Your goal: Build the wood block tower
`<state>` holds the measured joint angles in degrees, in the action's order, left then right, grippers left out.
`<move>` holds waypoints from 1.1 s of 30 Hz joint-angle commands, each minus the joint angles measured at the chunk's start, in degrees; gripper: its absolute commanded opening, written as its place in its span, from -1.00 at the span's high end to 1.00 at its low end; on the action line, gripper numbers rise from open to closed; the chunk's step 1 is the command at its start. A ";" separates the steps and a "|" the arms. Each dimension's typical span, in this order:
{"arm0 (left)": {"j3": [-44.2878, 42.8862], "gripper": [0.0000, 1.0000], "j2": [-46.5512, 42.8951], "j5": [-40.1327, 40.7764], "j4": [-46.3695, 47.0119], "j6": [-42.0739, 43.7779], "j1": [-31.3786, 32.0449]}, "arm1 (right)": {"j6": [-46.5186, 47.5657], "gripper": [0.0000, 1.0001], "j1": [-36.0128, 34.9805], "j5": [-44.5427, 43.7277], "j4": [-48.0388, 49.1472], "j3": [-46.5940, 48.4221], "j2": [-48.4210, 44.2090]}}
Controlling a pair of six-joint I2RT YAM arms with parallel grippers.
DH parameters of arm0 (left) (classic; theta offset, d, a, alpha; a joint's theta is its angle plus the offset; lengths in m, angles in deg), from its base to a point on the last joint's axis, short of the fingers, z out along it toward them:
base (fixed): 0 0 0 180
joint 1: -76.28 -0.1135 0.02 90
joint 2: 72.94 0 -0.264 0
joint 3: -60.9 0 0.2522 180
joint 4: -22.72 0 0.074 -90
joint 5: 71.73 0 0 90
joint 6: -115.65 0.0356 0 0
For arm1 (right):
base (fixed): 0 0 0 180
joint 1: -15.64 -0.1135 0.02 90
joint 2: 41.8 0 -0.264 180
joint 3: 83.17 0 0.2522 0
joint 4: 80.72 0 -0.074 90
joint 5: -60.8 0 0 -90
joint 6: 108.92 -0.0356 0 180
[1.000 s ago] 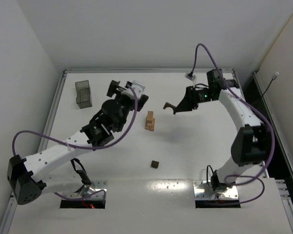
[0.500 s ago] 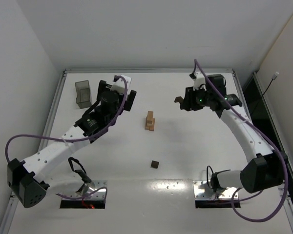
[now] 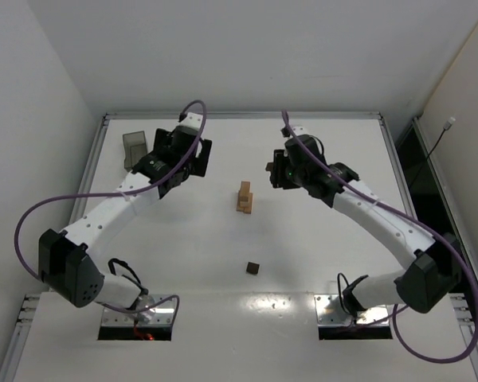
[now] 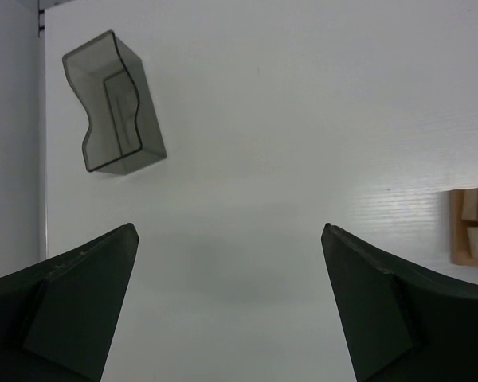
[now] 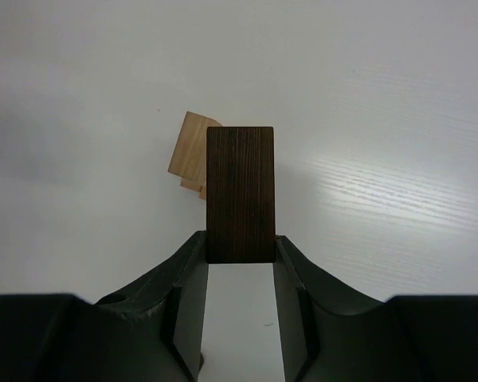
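Both arms have swung round since a second ago. Now the right gripper [image 3: 272,170] sits just right of the wood block tower [image 3: 244,197], clamped on a dark brown piece [image 5: 239,195]. Well left of the tower, the left gripper [image 3: 193,156] is spread wide and empty. Only a short tan stack stands. The held piece and a dark cube [image 3: 254,268] nearer the bases look still unplaced. No labels or writing can be read.

Right gripper [image 5: 239,259] with dark jaws clamped on a dark brown flat rectangular wooden block [image 5: 239,193], block standing upright between the fingers [image 5: 299,286], light tan wooden block stack [image 5: 193,155] partly hidden behind it, white tabletop [image 5: 382,119] around
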<state>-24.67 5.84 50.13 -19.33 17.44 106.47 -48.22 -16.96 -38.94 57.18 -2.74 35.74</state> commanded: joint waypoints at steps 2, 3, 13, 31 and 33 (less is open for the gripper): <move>-4.90 -1.00 1.89 -1.53 -5.54 -5.32 -4.35 | -7.61 1.00 -6.57 -10.98 2.59 4.16 5.59; -5.44 -1.00 1.90 -2.14 -6.68 -6.02 -6.44 | -7.61 1.00 -7.99 -12.74 2.59 6.08 7.00; -6.94 -1.00 3.75 -8.47 -9.76 -9.46 -17.27 | -7.42 1.00 -14.60 -26.64 2.68 15.06 20.10; -5.88 -1.00 6.03 -13.93 -8.71 -11.66 -21.75 | -15.52 1.00 -16.18 -26.66 -0.57 17.52 25.03; -5.88 -1.00 6.03 -13.93 -8.71 -11.66 -21.76 | -16.66 1.00 -16.18 -24.46 -1.11 17.52 25.56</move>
<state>-29.52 11.72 37.43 -28.88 6.88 85.64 -61.09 -32.63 -64.60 56.64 12.48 60.54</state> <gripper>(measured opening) 0.996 0.315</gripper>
